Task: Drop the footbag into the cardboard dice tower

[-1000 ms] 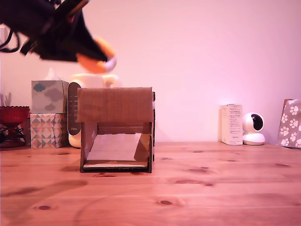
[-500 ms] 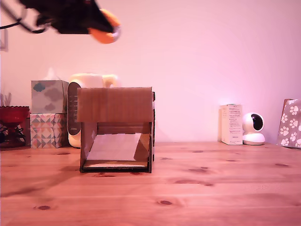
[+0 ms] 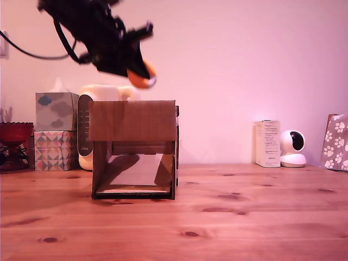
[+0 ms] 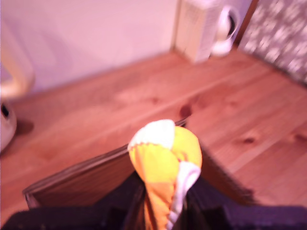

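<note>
Footbag: the footbag [image 3: 142, 77] [image 4: 165, 160] is a soft little ball with orange, yellow and white patches. It is up in the air, just above the top of the cardboard dice tower, near the top edge on the exterior view's right. It does not touch the tower.
Gripper: the black gripper [image 3: 135, 69] [image 4: 163, 211] is squeezed tight on the footbag. It holds the ball's back part, and the front part sticks out. The arm comes down at a slant from the exterior view's top left.
Tower: the cardboard dice tower [image 3: 134, 149] [image 4: 91, 179] is a brown box standing on the wooden table [image 3: 244, 217]. Its upper front is plain. Its lower front is open and shows a sloped ramp inside.
Behind the tower: a cream machine with a dark side [image 3: 89, 128] stands close behind it.
Further to the exterior view's left of the tower: two tissue boxes [image 3: 55, 130] are stacked, and a red bowl [image 3: 15, 132] is past them.
Well to the exterior view's right of the tower: a white box [image 3: 268, 143], a small white camera [image 3: 293, 148] and a paw-print thing [image 3: 336, 142] stand by the wall.
</note>
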You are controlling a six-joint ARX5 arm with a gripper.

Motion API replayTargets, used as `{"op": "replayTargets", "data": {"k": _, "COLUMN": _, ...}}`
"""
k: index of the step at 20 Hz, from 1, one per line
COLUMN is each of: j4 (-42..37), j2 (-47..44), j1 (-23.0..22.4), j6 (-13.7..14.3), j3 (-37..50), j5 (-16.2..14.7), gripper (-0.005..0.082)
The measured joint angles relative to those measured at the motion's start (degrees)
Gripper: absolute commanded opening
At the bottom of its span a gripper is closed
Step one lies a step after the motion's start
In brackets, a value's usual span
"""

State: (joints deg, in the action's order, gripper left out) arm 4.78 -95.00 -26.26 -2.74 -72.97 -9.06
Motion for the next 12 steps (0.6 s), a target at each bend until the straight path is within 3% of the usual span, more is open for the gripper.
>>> {"op": "replayTargets", "data": {"k": 5, "j4": 0.4, "j2": -1.0, "j1": 0.1, "j6": 0.8, "j3": -0.4, "j5": -0.6, "gripper": 0.0029}}
{"op": "replayTargets", "data": {"k": 6, "j4": 0.4, "j2": -1.0, "j1": 0.1, "j6": 0.8, "j3": -0.4, "j5": -1.2, "gripper": 0.0109}}
{"op": "replayTargets", "data": {"k": 9, "j4": 0.3, "j2": -1.0, "j1": 0.1, "j6": 0.9, "j3": -0.4, "j5": -3.3, "gripper": 0.0601}}
{"op": "replayTargets", "data": {"k": 10, "j4": 0.4, "j2": -1.0, "j1": 0.1, "j6": 1.0, "j3": -0.4, "j5": -3.5, "gripper": 0.0697}}
{"op": "replayTargets", "data": {"k": 12, "j4": 0.4, "j2": -1.0, "j1": 0.1, "j6": 1.0, "j3": -0.4, "j5": -3.8, "gripper": 0.0719}}
